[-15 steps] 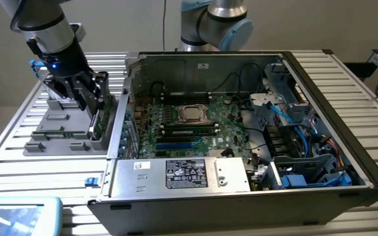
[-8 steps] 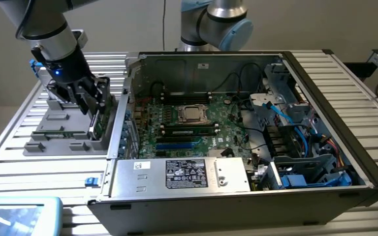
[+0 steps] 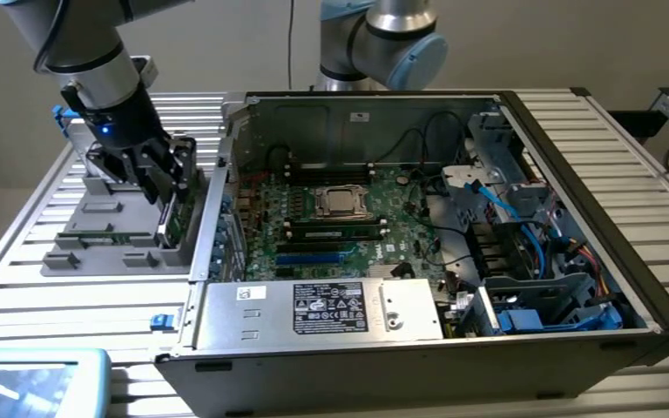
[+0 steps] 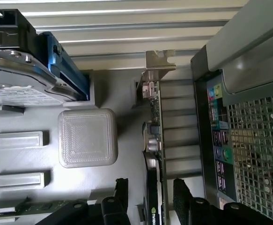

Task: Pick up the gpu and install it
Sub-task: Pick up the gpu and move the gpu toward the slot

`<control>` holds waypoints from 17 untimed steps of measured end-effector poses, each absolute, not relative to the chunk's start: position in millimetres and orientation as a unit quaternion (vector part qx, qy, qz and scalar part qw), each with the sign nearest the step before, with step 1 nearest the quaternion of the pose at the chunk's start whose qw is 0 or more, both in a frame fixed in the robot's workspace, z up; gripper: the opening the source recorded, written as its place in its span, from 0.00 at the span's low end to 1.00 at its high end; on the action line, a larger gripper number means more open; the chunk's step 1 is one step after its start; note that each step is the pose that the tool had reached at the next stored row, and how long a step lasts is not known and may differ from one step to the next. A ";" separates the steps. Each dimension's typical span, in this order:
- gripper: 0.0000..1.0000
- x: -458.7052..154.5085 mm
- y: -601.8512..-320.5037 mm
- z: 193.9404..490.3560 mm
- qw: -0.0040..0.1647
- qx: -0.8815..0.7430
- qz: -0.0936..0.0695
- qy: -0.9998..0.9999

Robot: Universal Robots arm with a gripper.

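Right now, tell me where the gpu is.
Exterior view's left: the gpu stands on edge in the grey holder beside the case, the open hand straddling it.

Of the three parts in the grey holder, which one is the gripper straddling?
The gpu, standing on edge with its silver bracket; the open gripper has a finger either side. The hard drive and memory stick lie apart.

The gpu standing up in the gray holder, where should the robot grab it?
Probably pinch the gpu by its upper long edge, across the two flat faces, coming straight down from above. It stands on edge in the gray holder, so that thin edge is what sticks up. Stay clear of the silver bracket at one end.
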State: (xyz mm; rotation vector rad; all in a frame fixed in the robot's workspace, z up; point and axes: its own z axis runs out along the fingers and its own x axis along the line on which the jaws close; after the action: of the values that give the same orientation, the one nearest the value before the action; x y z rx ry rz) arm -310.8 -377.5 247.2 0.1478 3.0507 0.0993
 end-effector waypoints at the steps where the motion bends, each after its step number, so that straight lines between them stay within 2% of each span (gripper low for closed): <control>1: 0.52 -310.8 -376.2 246.1 0.043 0.048 0.032 0.997; 7: 0.52 -311.0 -371.7 240.0 0.044 0.049 0.024 0.998; 17: 0.52 -313.7 -369.3 229.4 0.055 0.055 0.022 0.997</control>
State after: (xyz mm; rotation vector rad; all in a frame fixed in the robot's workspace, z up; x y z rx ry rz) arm -313.7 -369.3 229.4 0.1673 3.0266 0.0677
